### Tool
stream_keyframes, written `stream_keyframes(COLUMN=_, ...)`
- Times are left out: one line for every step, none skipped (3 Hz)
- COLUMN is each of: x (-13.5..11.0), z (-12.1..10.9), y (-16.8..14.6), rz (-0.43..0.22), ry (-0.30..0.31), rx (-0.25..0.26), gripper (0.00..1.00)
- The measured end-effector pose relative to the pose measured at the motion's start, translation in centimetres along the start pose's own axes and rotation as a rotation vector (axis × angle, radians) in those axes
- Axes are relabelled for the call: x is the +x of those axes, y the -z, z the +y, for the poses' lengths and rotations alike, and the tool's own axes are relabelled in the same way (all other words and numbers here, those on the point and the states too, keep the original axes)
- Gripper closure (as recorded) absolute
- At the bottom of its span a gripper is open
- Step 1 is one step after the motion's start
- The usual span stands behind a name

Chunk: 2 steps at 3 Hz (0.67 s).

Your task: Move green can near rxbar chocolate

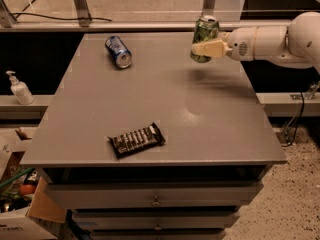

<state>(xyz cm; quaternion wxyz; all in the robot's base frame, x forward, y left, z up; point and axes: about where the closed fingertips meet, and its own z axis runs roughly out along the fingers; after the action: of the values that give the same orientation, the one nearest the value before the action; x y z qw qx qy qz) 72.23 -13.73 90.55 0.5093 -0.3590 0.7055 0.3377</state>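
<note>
The green can is upright, held in my gripper above the far right part of the grey table. The gripper's pale fingers are shut around the can's middle, and the white arm reaches in from the right. The can hangs clear of the tabletop, its shadow below it. The rxbar chocolate, a dark wrapper with white lettering, lies flat near the table's front edge, left of centre, far from the can.
A blue can lies on its side at the far left of the table. A white pump bottle stands on a ledge to the left. Drawers sit below the tabletop; boxes are on the floor at lower left.
</note>
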Motion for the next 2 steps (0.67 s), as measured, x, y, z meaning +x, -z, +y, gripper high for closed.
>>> stream_keyframes(x=0.58, z=1.18, y=0.03, rz=0.02, ry=-0.003, rx=-0.045, gripper=1.0)
stream_keyframes(x=0.64, z=1.48, y=-0.47, rz=0.015, ry=0.002, rx=-0.047, gripper=1.0)
